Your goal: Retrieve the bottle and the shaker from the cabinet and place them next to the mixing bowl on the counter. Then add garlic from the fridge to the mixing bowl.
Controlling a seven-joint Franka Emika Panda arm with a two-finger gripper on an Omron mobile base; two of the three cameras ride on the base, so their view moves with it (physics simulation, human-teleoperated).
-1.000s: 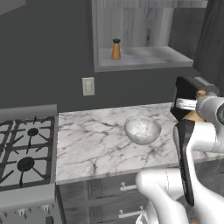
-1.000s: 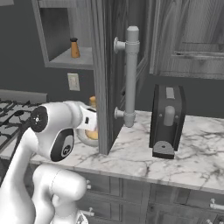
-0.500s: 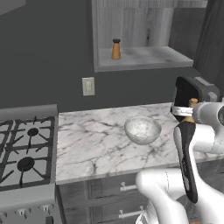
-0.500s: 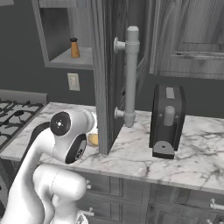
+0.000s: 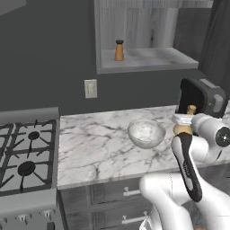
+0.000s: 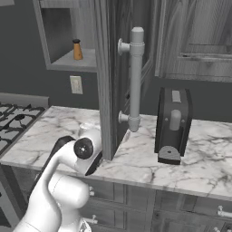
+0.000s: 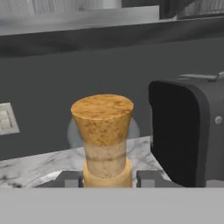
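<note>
The gripper (image 7: 107, 179) clasps the bottle (image 7: 104, 131) at its neck, low over the counter (image 5: 99, 143) toward its right end, between the bowl (image 5: 146, 133) and a coffee machine. A level descent, clear of both, looks wise before release. The arm folds low, forearm upright. The shaker (image 5: 119, 50) waits in the cabinet (image 5: 143, 60).
</note>
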